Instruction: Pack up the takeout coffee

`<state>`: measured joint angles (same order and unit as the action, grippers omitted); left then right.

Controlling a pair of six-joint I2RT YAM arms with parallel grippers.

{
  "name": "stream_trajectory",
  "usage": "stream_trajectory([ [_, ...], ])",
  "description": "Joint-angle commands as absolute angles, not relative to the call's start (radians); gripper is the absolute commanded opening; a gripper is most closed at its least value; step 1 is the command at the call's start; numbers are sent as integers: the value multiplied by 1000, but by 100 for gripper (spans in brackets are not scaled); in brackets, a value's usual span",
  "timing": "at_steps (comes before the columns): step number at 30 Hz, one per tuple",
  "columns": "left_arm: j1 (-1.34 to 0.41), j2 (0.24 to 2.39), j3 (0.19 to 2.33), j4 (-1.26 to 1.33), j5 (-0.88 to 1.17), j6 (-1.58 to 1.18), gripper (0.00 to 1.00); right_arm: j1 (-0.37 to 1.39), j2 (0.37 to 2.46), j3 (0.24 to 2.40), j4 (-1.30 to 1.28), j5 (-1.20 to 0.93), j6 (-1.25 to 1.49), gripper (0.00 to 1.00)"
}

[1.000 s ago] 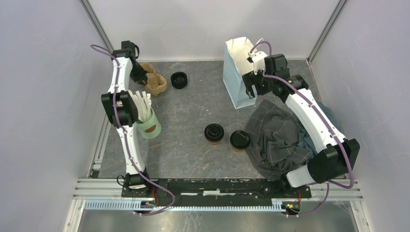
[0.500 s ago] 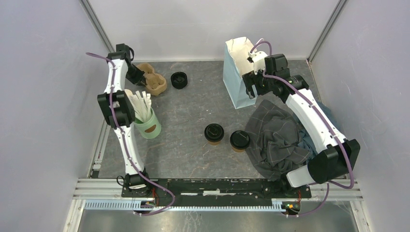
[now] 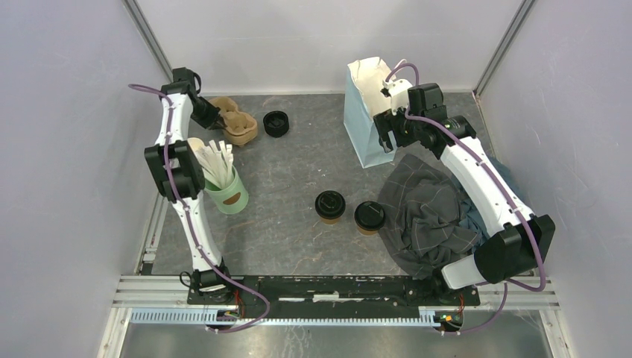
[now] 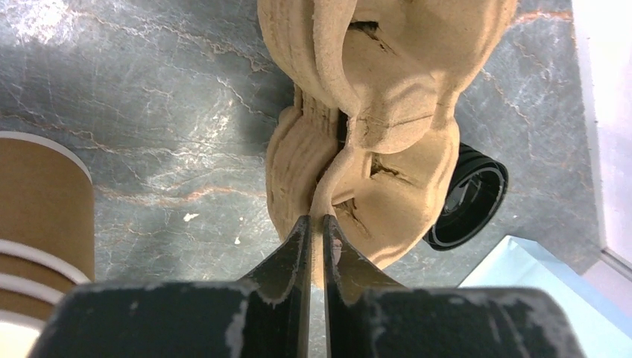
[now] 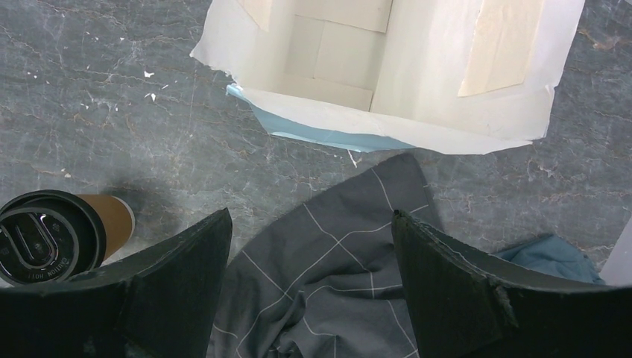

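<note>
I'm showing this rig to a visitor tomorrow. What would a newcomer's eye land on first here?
Probably the two lidded brown cups, standing side by side mid-table with neither arm near them. Next, the left gripper pinching a wall of the pulp cup carrier at the far left. The right gripper hangs open beside the paper bag at the far right.

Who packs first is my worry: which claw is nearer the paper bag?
Right. The right claw hangs open right beside the paper bag, over the grey cloth; the left claw is far across the table, shut on the pulp cup carrier.
</note>
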<state>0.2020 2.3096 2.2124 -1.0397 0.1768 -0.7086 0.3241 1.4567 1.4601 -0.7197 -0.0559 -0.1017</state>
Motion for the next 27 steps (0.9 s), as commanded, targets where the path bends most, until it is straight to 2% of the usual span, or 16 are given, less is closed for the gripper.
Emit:
stream_trajectory([
  [1,225,2190,2165,-951,228,-771,2,321,1438,1494,-691,-71,-97,85],
  [17,258,2112,2001,-750,342,-812,2,322,1437,1493,-690,-69,-98,85],
  [27,257,2145,2024,-711,401,-800,2,322,1437,1493,-689,-60,-101,85],
])
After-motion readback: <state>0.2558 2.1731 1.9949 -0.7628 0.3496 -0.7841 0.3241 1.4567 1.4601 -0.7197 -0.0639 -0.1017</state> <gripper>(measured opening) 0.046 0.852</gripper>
